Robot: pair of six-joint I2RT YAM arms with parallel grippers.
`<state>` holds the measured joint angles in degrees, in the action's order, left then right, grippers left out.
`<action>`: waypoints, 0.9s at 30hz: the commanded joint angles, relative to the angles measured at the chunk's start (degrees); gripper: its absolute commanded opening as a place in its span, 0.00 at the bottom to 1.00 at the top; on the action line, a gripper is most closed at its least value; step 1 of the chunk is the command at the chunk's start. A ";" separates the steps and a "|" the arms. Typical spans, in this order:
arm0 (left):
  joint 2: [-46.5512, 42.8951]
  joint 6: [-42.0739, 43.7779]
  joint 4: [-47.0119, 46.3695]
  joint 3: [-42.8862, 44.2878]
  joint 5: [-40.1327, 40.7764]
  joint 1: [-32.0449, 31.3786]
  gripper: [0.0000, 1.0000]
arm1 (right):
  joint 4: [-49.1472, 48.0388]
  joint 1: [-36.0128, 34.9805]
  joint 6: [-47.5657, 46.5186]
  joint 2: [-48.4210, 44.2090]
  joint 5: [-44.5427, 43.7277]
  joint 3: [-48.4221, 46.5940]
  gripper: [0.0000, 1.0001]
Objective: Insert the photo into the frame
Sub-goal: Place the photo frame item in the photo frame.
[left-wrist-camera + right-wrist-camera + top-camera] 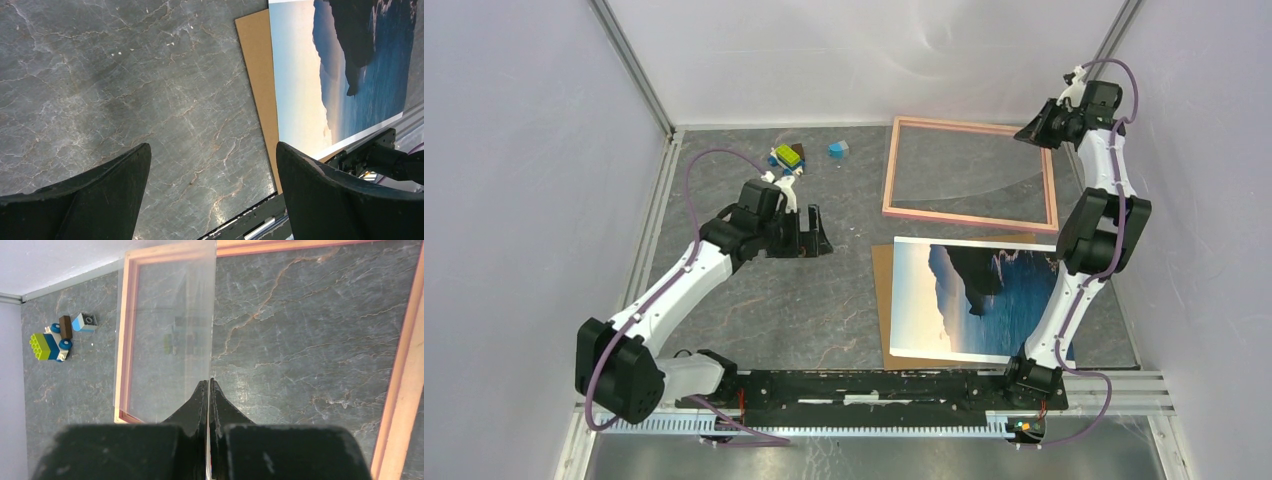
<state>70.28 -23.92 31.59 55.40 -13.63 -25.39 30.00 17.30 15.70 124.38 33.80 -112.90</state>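
My right gripper [208,383] clamped on clear pane [170,325], edge-on, pink frame [406,390] below it. My left gripper [213,146] spread wide above table [125,75]; photo [325,75] on brown board [256,65] beside it.

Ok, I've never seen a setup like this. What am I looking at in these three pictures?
Two robot arms are bolted at the near edge of a table. The overhead picture shows both, and each of the other two comes from a camera on one wrist. On the table lie a pink frame, a photo of sea cliffs resting on a brown board, and some toy blocks. The left gripper is open and holds nothing. The right gripper is shut on the edge of a clear sheet above the frame.
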 commanded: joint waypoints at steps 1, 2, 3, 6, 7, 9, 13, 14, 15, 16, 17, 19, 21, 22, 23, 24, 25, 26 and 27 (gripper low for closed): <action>1.23 2.04 -1.37 0.41 -0.61 -1.05 1.00 | 1.12 0.81 -2.05 1.76 0.70 -3.52 0.00; 1.64 2.04 -1.37 0.47 -0.58 -1.16 1.00 | 1.75 0.82 -2.63 1.96 0.69 -3.91 0.00; 1.93 2.00 -1.37 0.50 -0.81 -1.16 1.00 | 2.50 0.90 -3.27 2.18 0.42 -4.44 0.00; 2.41 1.86 -1.38 0.50 -1.14 -1.59 1.00 | 4.17 1.11 -4.58 2.12 1.09 -4.84 0.00; 2.47 1.86 -1.35 0.50 -1.22 -1.72 1.00 | 4.51 1.27 -5.01 1.97 1.18 -4.71 0.00; 2.57 1.86 -1.36 0.50 -1.38 -1.77 1.00 | 4.64 1.38 -5.40 1.67 0.89 -4.07 0.00; 2.97 1.87 -1.45 0.59 -1.57 -1.78 0.99 | 4.46 1.77 -5.41 1.57 0.14 -3.64 0.00; 2.88 1.99 -1.38 0.59 -1.56 -1.83 0.99 | 4.41 1.85 -5.28 1.41 -0.07 -3.64 0.00; 2.73 2.04 -1.36 0.55 -1.40 -1.81 0.99 | 4.42 1.98 -5.18 1.20 -0.43 -3.60 0.00; 2.76 2.04 -1.38 0.50 -1.35 -1.78 0.99 | 4.43 2.00 -5.10 0.85 -0.98 -3.56 0.00; 2.73 2.04 -1.38 0.50 -1.35 -1.78 0.99 | 4.06 2.09 -4.89 0.37 -1.25 -2.92 0.00; 2.76 2.04 -1.36 0.54 -1.38 -1.82 0.99 | 2.60 2.13 -4.38 -0.61 -1.38 -1.14 0.00; 2.63 2.04 -1.41 0.52 -1.39 -1.79 0.99 | 1.89 2.13 -4.00 -1.20 -1.72 0.33 0.00; 2.67 2.04 -1.36 0.50 -1.40 -1.77 0.99 | 1.31 2.07 -3.73 -1.60 -1.72 1.28 0.00; 2.62 2.04 -1.39 0.50 -1.48 -1.77 0.99 | 0.65 2.13 -3.37 -2.18 -1.83 2.67 0.00; 2.60 2.04 -1.44 0.50 -1.49 -1.77 0.99 | -0.15 2.13 -3.09 -2.65 -2.05 3.69 0.00; 2.71 1.97 -1.41 0.50 -1.52 -1.77 0.99 | -0.95 2.13 -2.61 -3.46 -2.26 5.32 0.00; 2.76 1.95 -1.42 0.50 -1.53 -1.79 0.99 | -2.22 2.13 -2.18 -4.39 -2.31 6.94 0.00; 2.79 1.95 -1.44 0.50 -1.51 -1.82 0.99 | -3.37 2.12 -1.65 -5.22 -2.52 8.77 0.00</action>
<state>73.12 -23.92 31.57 55.40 -14.06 -26.87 31.53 19.22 12.75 125.27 32.45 -108.64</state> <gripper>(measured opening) 0.994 0.007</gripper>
